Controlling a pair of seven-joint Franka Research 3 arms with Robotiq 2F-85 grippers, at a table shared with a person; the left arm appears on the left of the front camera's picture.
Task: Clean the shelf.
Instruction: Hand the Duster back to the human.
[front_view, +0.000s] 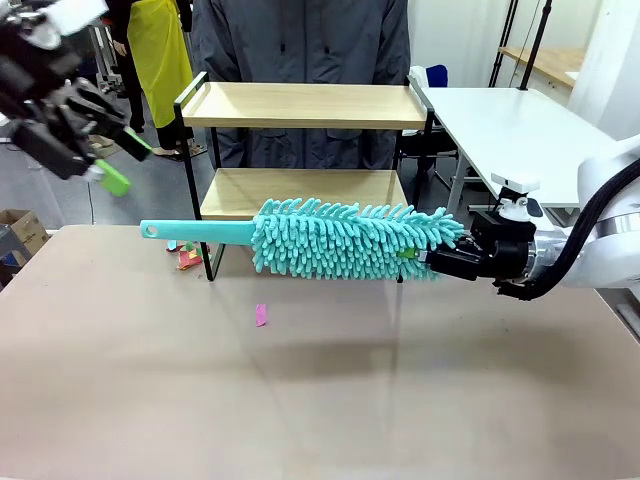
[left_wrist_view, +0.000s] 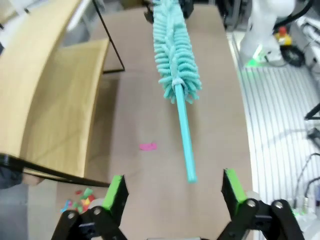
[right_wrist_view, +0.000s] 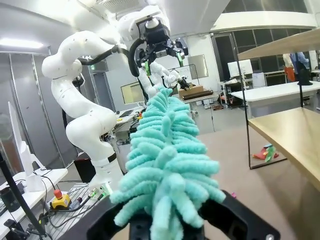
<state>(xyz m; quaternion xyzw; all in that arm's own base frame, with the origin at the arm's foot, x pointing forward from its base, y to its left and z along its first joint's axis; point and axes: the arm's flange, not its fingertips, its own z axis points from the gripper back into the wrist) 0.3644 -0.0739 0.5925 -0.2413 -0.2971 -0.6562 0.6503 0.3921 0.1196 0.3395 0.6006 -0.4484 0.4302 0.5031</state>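
The shelf (front_view: 300, 105) stands at the table's far middle, two light boards in a black frame, both boards bare. My right gripper (front_view: 425, 262) is shut on the fluffy head of a teal duster (front_view: 345, 240), held level in front of the lower board, its handle (front_view: 190, 231) pointing left. In the right wrist view the duster (right_wrist_view: 165, 165) hides the right gripper's fingers, and the shelf (right_wrist_view: 295, 130) lies to the right. My left gripper (front_view: 125, 162) hangs open at upper left, holding nothing. In its own view the left gripper (left_wrist_view: 175, 190) hovers over the handle's tip (left_wrist_view: 190, 172), beside the shelf (left_wrist_view: 60, 105).
A pink paper scrap (front_view: 261, 315) lies on the beige tabletop (front_view: 300, 400), and coloured scraps (front_view: 188, 255) sit by the shelf's front left leg. A person in a grey coat (front_view: 300, 40) stands behind the shelf. A white table (front_view: 510, 125) is at back right.
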